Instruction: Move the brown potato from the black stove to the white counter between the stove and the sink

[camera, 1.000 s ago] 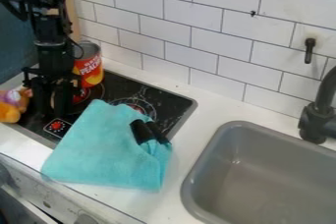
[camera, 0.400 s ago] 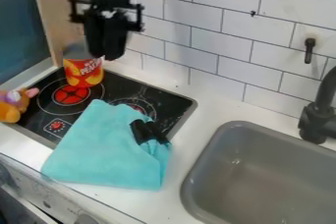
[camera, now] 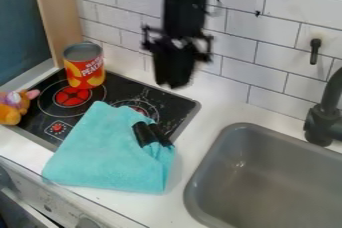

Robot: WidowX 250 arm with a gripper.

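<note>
The front panel (camera: 47, 199) runs below the cloth (camera: 100, 157), on the camera's side. The cloth lies folded in a thick pad, partly on the counter (camera: 214, 109) and partly over the stove (camera: 120, 83); its own weight seems to be enough to keep it there. Two black strips (camera: 142, 134) sit at its gathered corner, perhaps to bind the bunched folds (strap or clip, I cannot tell).

To the view's right of the cloth is the sink (camera: 189, 194), let into the counter, with the black tap (camera: 324, 122) at its far side, probably so placed to serve the basin. To the left of the cloth, at the stove's edge, slumps a soft toy (camera: 11, 111), seemingly just set aside there.

Beyond the cloth, at the stove's back corner, the can (camera: 84, 74) stands upright on its flat base, which likely makes it steady. Its red and yellow label faces the camera, with pale lettering above pictured fruit (the most printed thing here).

The gripper (camera: 174, 79) hangs above and beyond the cloth, pointing down, apart from it; nothing can be made out in its hold. Whether it is spread or pressed together I cannot tell. Farthest from the cloth, up on the tiled wall (camera: 287, 2), is a black hook (camera: 315, 52).
</note>
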